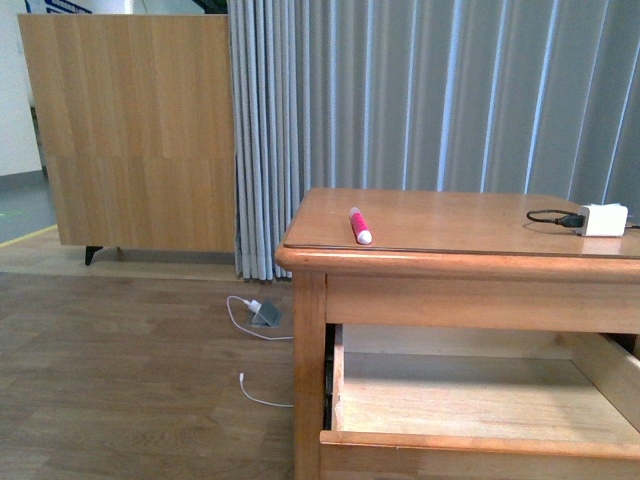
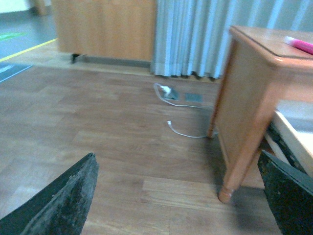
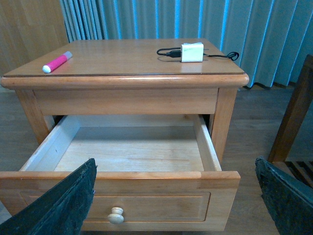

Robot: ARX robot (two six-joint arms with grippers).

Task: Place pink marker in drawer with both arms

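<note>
While the marker (image 1: 360, 226) lies on the dresser (image 1: 460, 222) top near its front left corner, the drawer (image 3: 146, 175) stands open below; left gripper (image 2: 178, 196) and right gripper (image 3: 176, 196) both gape wide, empty. It should be light, stiff, slippery; pinch mid-barrel.

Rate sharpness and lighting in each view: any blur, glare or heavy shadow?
Front view: fairly sharp; a soft sheen on the tabletop, shade inside the open drawer. Left wrist view: blurred throughout, the marker just a pink smear at the edge. Right wrist view: sharpest, evenly lit, marker and charger crisp, curtain tinted blue.
</note>
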